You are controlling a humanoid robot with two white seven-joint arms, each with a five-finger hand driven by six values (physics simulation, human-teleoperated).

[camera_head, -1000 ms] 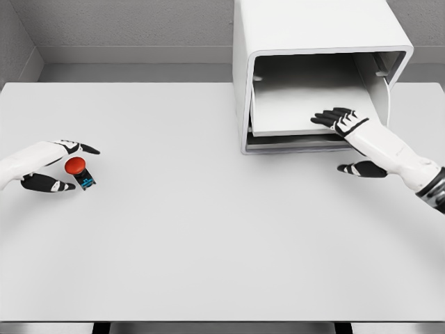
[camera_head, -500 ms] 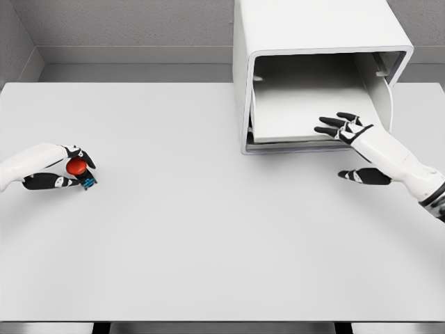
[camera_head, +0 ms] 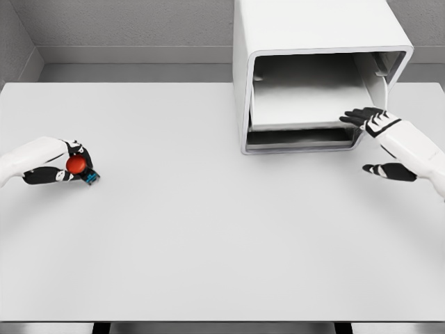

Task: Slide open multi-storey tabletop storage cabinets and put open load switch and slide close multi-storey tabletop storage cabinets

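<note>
I hold the red-buttoned load switch point(camera_head: 78, 167) clenched in the left hand point(camera_head: 54, 165), well left of the open white boxy cabinet point(camera_head: 313, 42), nearer the open-fingered right hand point(camera_head: 379, 124).

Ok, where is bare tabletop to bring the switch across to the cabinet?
Bare white tabletop spans from the left hand with its red-capped switch to the white cabinet. Crowded only at the cabinet's right front, by the right hand.
</note>
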